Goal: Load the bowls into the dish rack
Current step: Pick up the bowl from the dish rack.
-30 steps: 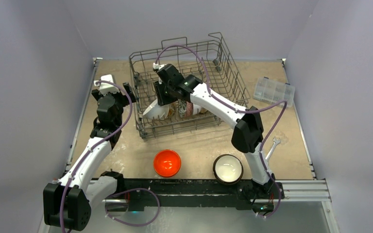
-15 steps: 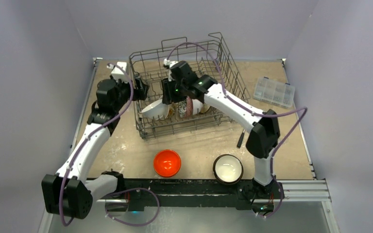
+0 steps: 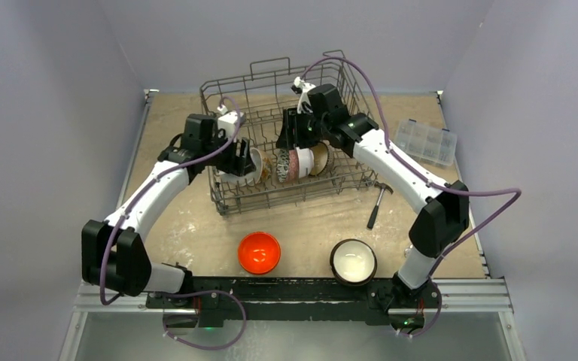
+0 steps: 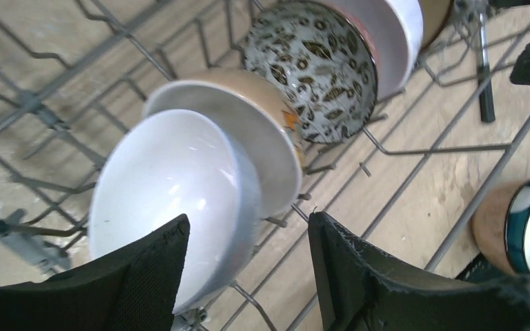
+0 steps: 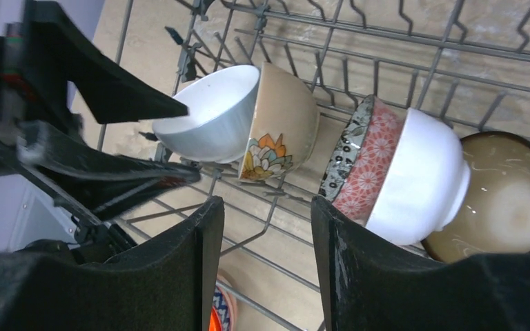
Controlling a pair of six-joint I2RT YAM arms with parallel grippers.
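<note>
The dish rack (image 3: 235, 197) stands at the back middle with a row of bowls on edge in it. At the row's left end is a plain white bowl (image 4: 172, 186), and my left gripper (image 4: 247, 219) is open astride its rim: one finger is in front of its hollow, and the other is apart from its outer wall. Behind it lean a tan flowered bowl (image 5: 283, 124), a red-patterned bowl (image 5: 366, 165), another white bowl (image 5: 421, 179) and a brown bowl (image 5: 504, 200). My right gripper (image 5: 266, 207) hangs open and empty above the rack floor. An orange bowl (image 3: 260, 252) and a dark, cream-lined bowl (image 3: 353, 261) sit on the table in front.
A clear compartment box (image 3: 425, 141) lies at the back right. A small hammer (image 3: 378, 201) rests on the table right of the rack. The rack's wire walls and raised handles (image 3: 269, 66) surround both grippers. Grey walls close in the table on three sides.
My right gripper left the white bowl and rose and moved to the right, opening wider. My left gripper swung from outside the rack onto the white bowl's rim, its jaws narrowing.
</note>
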